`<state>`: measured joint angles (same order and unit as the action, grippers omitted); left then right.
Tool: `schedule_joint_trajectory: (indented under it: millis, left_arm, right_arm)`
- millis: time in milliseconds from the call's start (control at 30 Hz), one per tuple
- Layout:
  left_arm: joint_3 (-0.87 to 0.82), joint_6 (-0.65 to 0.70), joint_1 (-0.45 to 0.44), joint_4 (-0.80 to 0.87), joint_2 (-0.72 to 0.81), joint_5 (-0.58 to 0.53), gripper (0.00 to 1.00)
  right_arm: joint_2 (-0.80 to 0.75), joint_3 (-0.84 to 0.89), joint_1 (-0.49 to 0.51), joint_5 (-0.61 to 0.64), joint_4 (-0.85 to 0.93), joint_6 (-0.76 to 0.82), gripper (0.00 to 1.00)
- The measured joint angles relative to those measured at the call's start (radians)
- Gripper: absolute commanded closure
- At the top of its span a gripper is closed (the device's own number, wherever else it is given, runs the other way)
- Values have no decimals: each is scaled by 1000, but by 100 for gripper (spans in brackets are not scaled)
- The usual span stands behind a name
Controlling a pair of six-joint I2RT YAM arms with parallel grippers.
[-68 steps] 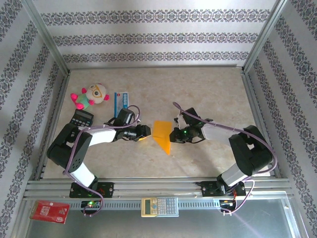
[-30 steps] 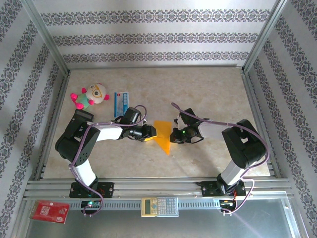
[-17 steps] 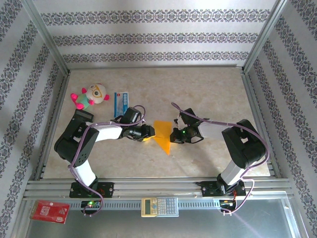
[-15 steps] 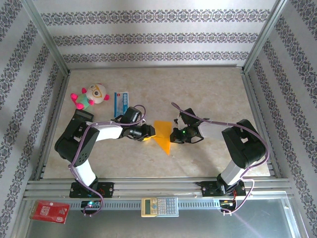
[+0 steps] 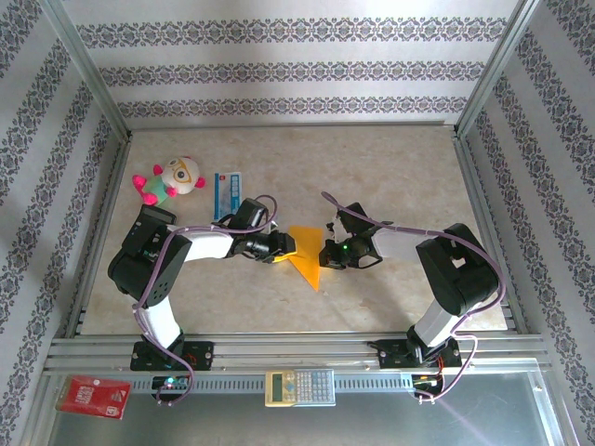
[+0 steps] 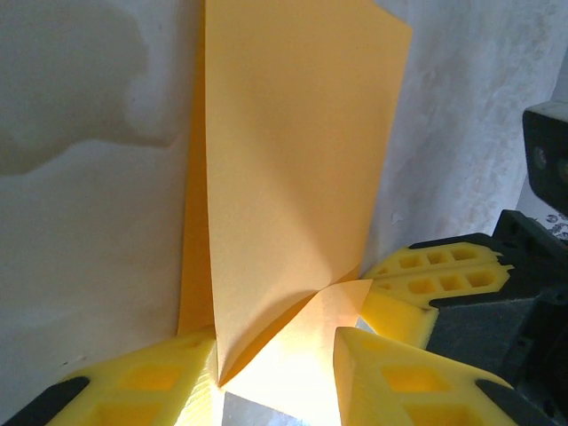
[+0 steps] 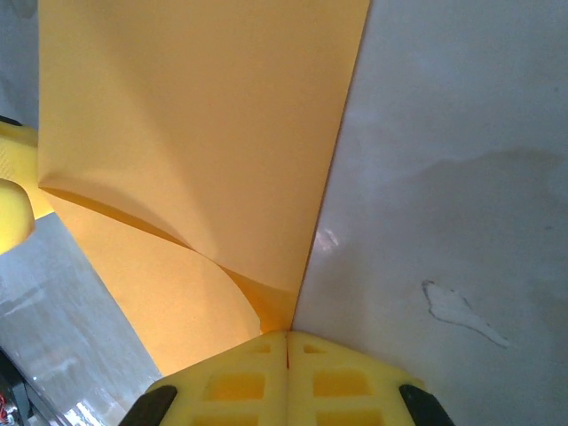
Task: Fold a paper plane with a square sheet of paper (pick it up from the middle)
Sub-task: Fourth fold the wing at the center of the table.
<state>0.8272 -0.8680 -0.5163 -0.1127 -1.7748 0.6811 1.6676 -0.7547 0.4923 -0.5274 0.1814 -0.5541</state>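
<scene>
Two pincers engaged: my right pincer [image 7: 287, 337] pinches the paper [image 7: 195, 115] edge; left pincer [image 6: 280, 355] spread astride its fold. Judged feather-light, limp; grip near creases.

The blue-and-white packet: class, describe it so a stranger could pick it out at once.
Look at the far-left part of the table. Right of the plush toy lies the packet, just beyond the left arm. It alone is flat, rectangular, blue and white.
</scene>
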Motion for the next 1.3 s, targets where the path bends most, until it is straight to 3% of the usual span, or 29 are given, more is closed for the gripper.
schedule_joint_trajectory:
  millis: [167, 333, 700, 900, 1033, 1300]
  left_arm:
    - [0, -1, 0, -7, 0, 0, 66]
    - [2, 6, 0, -6, -2, -1, 77]
    - [19, 22, 0, 1, -21, -32, 95]
    - [-34, -55, 0, -3, 44, -54, 100]
    - [-72, -139, 0, -7, 82, -58, 100]
    - [-93, -302, 0, 1, 161, -74, 100]
  right_arm:
    - [2, -2, 0, -1, 1, 0, 98]
    - [4, -3, -5, -7, 2, 3, 97]
    - [0, -58, -19, 8, 55, 80, 84]
    - [-140, -75, -35, 41, 108, 140, 75]
    - [-214, -75, 35, 93, 98, 143, 70]
    - [-220, -73, 305, 311, 45, 127, 62]
